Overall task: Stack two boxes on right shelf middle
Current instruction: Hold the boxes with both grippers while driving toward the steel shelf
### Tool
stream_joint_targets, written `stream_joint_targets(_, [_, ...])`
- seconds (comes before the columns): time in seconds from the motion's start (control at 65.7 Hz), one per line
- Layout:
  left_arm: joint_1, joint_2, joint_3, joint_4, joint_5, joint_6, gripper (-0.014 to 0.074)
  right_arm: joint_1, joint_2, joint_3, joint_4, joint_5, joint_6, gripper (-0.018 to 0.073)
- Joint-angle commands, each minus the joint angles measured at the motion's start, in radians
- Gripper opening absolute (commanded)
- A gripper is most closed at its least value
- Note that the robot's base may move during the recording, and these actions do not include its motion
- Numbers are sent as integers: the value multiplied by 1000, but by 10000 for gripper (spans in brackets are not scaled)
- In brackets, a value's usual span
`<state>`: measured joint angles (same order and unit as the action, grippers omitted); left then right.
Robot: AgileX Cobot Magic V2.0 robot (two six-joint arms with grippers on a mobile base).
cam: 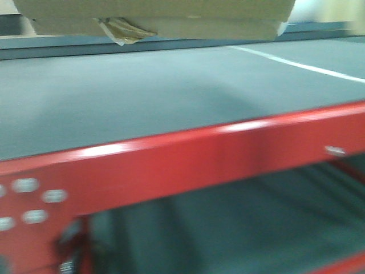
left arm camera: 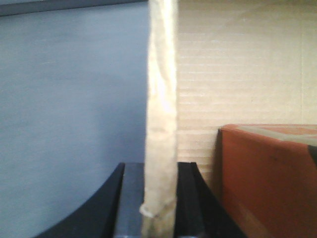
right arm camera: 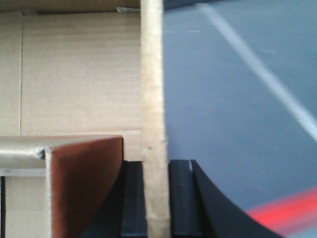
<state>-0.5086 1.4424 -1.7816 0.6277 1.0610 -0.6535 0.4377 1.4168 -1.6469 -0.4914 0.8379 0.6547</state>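
Box (cam: 171, 20), one, clamped: left gripper (left arm camera: 159, 201), right gripper (right arm camera: 156, 198).

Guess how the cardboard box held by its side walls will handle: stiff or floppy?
Likely light: the cardboard box hangs from just the left gripper and right gripper pinching thin walls. Those walls may flex if jerked. The smaller box inside might slide if tilted.

the left claw (left arm camera: 159, 171) pinches the thin upright wall of a cardboard box (left arm camera: 237, 64), with one of its dark fingers (left arm camera: 188, 198) on each side. a reddish-brown box (left arm camera: 270, 183) with tape on its top sits against the corrugated panel at lower right. a grey surface (left arm camera: 69, 99) fills the left.
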Motion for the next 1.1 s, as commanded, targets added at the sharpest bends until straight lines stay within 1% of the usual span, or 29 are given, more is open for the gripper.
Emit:
stream_joint_targets(0.0, [3, -13, -13, 58, -12, -6, -111, -8, -19, -17, -54, -17, 4, -153])
stream_joint_targets(1.08, [3, -13, -13, 62, -11, -6, -111, -8, -19, -17, -54, -17, 4, -153])
